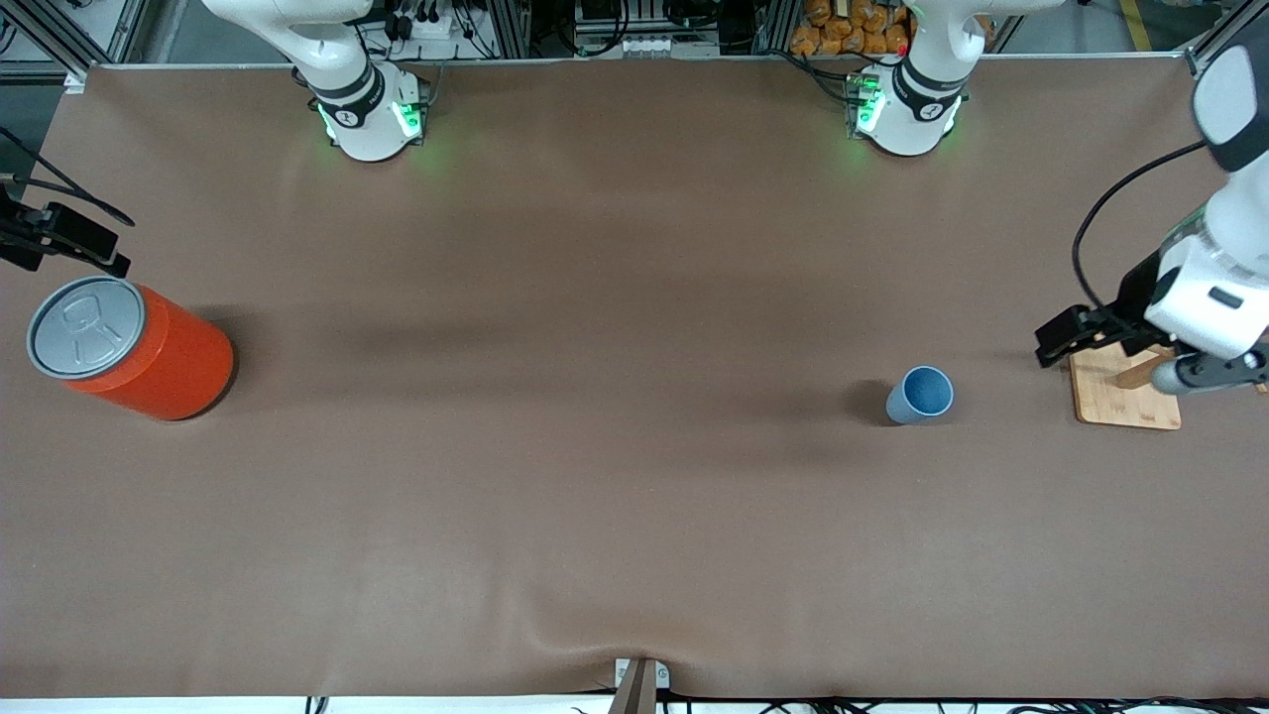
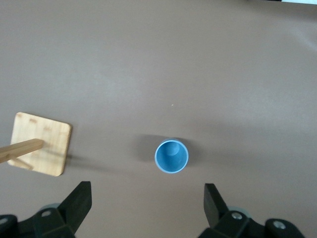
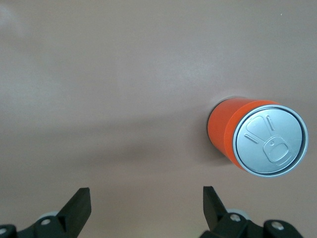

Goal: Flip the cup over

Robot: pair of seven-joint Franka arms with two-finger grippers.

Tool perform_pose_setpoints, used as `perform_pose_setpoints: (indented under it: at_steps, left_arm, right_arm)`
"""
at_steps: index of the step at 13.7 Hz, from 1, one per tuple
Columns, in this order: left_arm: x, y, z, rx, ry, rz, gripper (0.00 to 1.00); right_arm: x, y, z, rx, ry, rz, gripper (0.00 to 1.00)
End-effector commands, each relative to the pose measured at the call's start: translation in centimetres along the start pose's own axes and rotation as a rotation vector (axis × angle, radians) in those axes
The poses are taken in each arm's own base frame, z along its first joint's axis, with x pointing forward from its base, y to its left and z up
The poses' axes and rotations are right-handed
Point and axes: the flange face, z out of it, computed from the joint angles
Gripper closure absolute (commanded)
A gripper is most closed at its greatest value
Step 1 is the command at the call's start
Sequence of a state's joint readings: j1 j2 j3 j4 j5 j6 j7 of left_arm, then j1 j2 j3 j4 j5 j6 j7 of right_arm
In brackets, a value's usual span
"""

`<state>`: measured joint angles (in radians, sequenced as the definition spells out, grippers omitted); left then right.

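Note:
The small light-blue cup (image 1: 922,395) stands upright, mouth up, on the brown table toward the left arm's end. In the left wrist view the cup (image 2: 172,156) shows its darker blue inside. My left gripper (image 1: 1076,335) hangs in the air, open and empty, beside a wooden stand and apart from the cup; its fingers (image 2: 79,203) frame bare table. My right gripper (image 1: 59,238) is open and empty in the air at the right arm's end, well above the orange can (image 1: 149,352) and off to its side. It shows bare table between its fingers (image 3: 79,206).
The large orange can with a grey pull-tab lid (image 3: 257,141) stands at the right arm's end of the table. A small wooden base with a peg (image 1: 1120,402) sits beside the cup, partly under the left arm; it also shows in the left wrist view (image 2: 42,144).

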<state>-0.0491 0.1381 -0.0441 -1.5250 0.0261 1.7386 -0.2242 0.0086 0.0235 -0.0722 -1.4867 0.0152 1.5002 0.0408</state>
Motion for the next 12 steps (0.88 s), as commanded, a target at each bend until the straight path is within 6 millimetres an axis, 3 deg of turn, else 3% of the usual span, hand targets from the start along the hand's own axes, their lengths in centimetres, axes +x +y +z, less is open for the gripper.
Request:
perform_pose_setpoints:
  at_steps: [1,6,9,12]
  left_arm:
    - [-1.5,-2.1,-3.2,0.003,-0.025,0.01,0.0]
    - [-4.1,-5.5,-5.8,0.021,-0.1,-0.005,0.0]
    - [-5.2,-6.0,-7.5,0.024,-0.092,-0.031,0.0]
    - [-5.2,-6.5,-6.3,0.017,-0.116,-0.022,0.0]
  right_arm:
    - [0.0,0.0,-0.5,0.009,0.004,-0.006,0.0]
    - [0.0,-0.1,-0.5,0.009,0.004,-0.007,0.0]
    - [0.0,-0.1,-0.5,0.009,0.004,-0.007,0.0]
    - [0.0,-0.1,-0.5,0.009,0.004,-0.007,0.0]
